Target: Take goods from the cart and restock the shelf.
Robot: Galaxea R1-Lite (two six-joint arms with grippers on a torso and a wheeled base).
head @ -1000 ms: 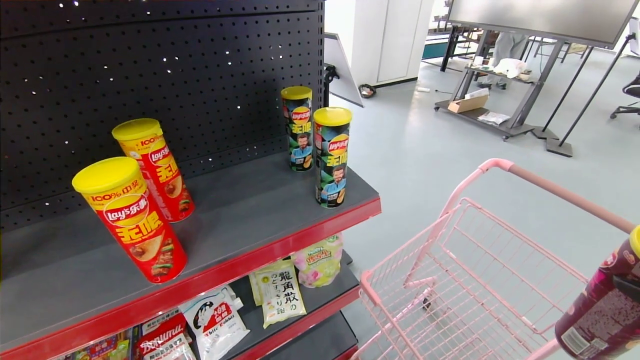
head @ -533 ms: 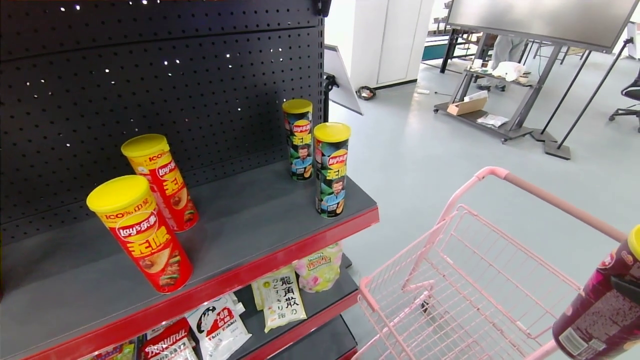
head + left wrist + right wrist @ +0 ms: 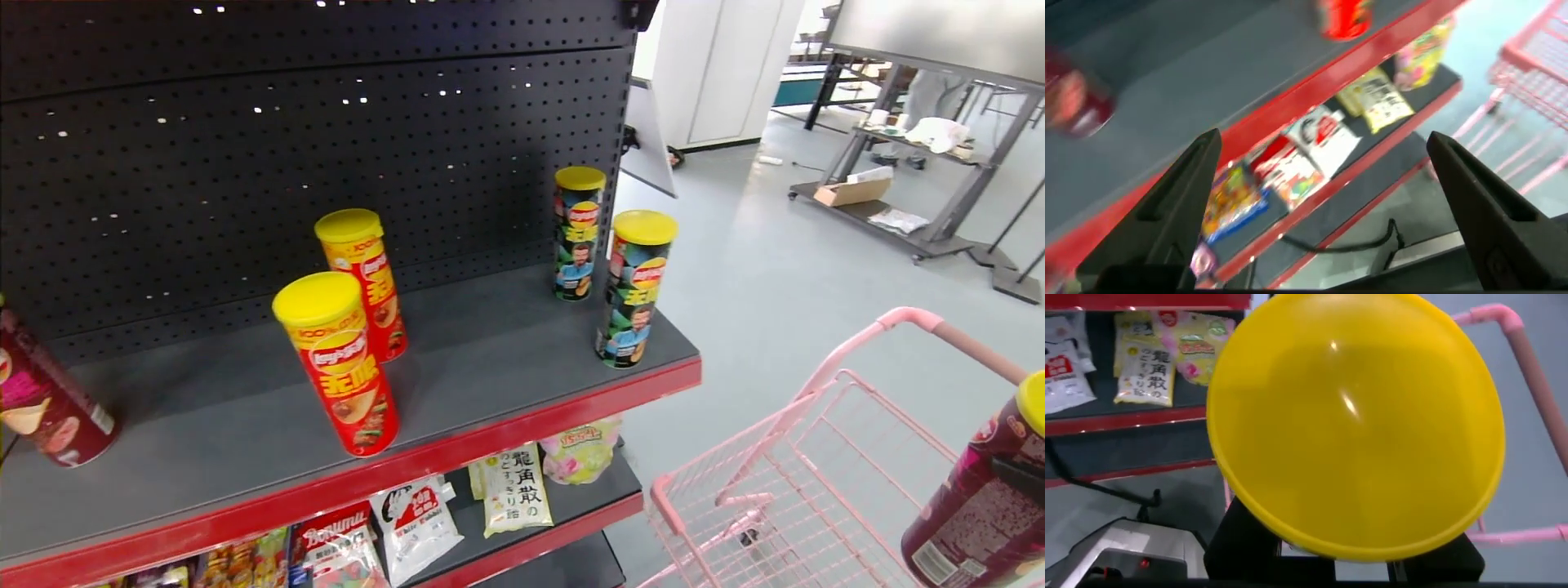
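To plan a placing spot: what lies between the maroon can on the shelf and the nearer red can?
Only bare grey shelf lies between the maroon can and the nearer red can, as the head view shows.

Head camera panned left, dark red can [image 3: 42,402] newly visible on shelf [image 3: 490,359]

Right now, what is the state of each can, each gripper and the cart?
held maroon can, lid on, gripped by right gripper
shelf maroon can, standing on the shelf
front red can, upright, lid on
back red can, upright, lid on
front dark can, upright, lid on
back dark can, upright, lid on
left gripper, open, empty
cart, no goods in visible part
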